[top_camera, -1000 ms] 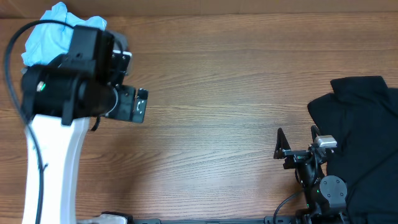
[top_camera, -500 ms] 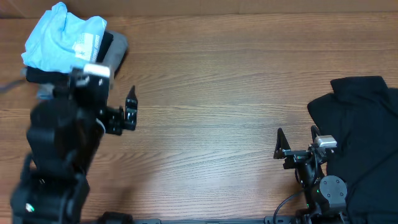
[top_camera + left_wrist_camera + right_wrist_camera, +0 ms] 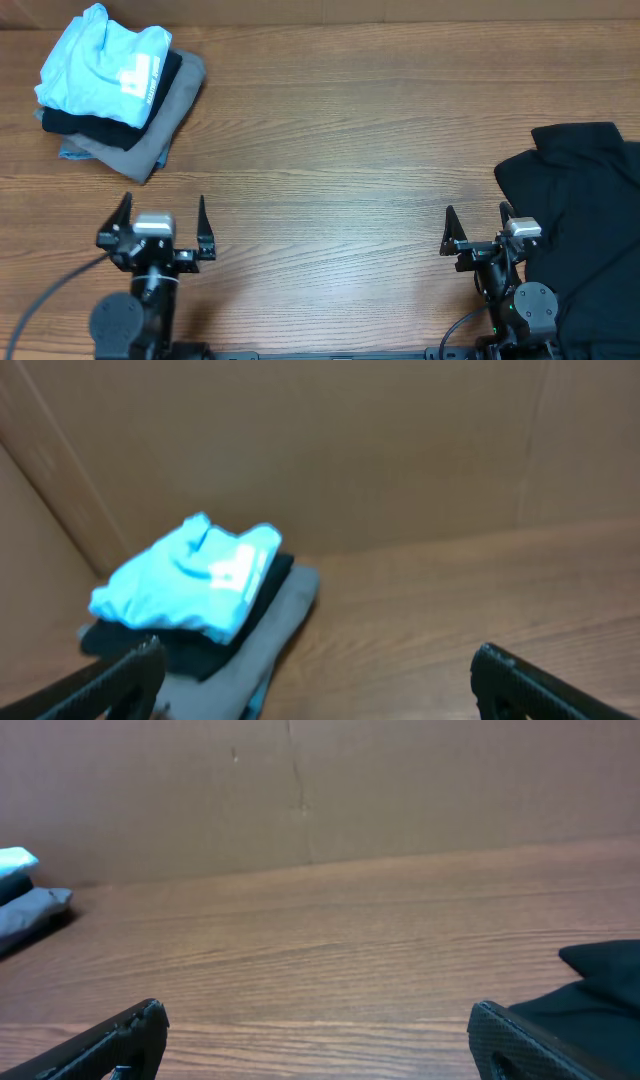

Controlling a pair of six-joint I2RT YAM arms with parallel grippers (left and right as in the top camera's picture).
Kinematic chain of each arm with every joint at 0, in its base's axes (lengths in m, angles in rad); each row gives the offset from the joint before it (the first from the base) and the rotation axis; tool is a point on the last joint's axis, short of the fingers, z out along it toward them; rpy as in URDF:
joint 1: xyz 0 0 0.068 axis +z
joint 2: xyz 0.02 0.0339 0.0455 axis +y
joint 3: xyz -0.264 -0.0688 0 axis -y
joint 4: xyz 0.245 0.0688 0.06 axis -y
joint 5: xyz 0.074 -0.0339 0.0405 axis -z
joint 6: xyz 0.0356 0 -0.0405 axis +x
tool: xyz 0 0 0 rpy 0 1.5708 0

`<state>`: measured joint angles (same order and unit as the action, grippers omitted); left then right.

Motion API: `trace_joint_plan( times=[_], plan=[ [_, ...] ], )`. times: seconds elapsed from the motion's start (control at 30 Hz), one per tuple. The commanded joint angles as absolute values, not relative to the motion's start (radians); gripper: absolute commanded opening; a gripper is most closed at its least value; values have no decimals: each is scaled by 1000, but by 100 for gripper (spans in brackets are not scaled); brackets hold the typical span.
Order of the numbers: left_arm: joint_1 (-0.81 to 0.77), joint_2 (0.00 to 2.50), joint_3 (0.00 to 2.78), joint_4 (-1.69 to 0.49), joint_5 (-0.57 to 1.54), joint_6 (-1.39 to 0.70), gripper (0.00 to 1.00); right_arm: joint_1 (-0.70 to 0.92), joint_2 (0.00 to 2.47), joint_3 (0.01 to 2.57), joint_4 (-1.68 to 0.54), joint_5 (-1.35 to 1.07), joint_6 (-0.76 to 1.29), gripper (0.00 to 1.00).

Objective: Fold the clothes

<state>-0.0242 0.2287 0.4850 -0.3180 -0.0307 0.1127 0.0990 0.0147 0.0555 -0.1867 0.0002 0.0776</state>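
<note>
Wood-grain table (image 3: pixel 340 150) fills nearly the whole overhead view. A brown cardboard wall (image 3: pixel 300 450) stands along its far edge.

1. Unfolded black garment (image 3: pixel 585 210): lies spread and rumpled at the right edge of the overhead frame, partly cut off by it. In the right wrist view only one corner of it shows, at lower right.
2. Stack of folded clothes (image 3: pixel 115 95): sits in the upper left of the overhead frame, close to the wall. The light blue T-shirt (image 3: pixel 100 65) is on top, with a white printed patch facing up. A black layer (image 3: pixel 70 122) lies under it. The grey garment (image 3: pixel 165 125) is below that and juts out toward the right.
3. Left gripper (image 3: pixel 164 203): at lower left, jaws spread wide and empty. It stands apart from the stack and points toward it.
4. Right gripper (image 3: pixel 477 212): at lower right, jaws released and holding nothing. It is just beside the near edge of the unfolded black garment; whether it touches the cloth cannot be told.
</note>
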Motion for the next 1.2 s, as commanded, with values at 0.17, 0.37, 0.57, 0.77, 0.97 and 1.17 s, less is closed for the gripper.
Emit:
trace_joint_plan(
  times=[0.17,0.37,0.57,0.77,0.97,1.17],
  plan=[
    [-20,-1,182,-168,4,131,100,96,3,52,-182,-2,82,100],
    [-20,3,36,-31,6,86,100,96,3,52,-182,-2,82,100],
    [-20,4,5,-75,8,52,100,96,3,52,-182,-2,82,100],
    [-20,5,5,-77,8,52,100,96,3,52,-182,-2,82,100],
    [-20,5,5,-77,8,52,100,96,3,52,-182,-2,82,100],
    [-20,5,5,-77,8,52,100,96,3,52,-182,-2,82,100]
  ],
)
